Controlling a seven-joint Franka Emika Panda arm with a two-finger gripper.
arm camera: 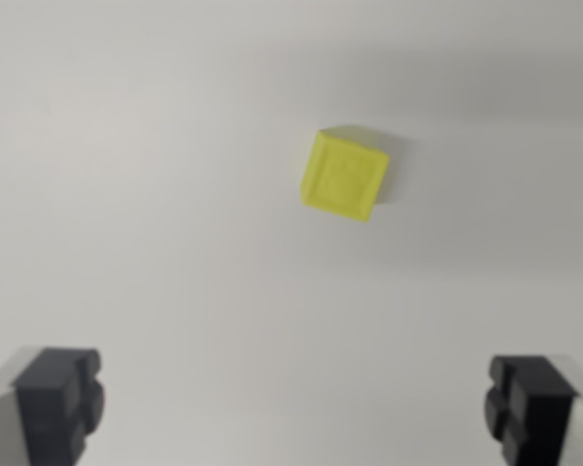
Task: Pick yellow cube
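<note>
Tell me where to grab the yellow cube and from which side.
Grip the yellow cube across two opposite flat side faces, coming straight down from above. It sits alone on the white surface, turned at an angle to the open tool, so the tool should probably rotate to square up with the faces first.

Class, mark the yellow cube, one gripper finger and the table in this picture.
Cube (343,176): wrist view, top face.
Finger (60,400): wrist view, left dark pad.
Table (155,194): wrist view, bare white surface.
</note>
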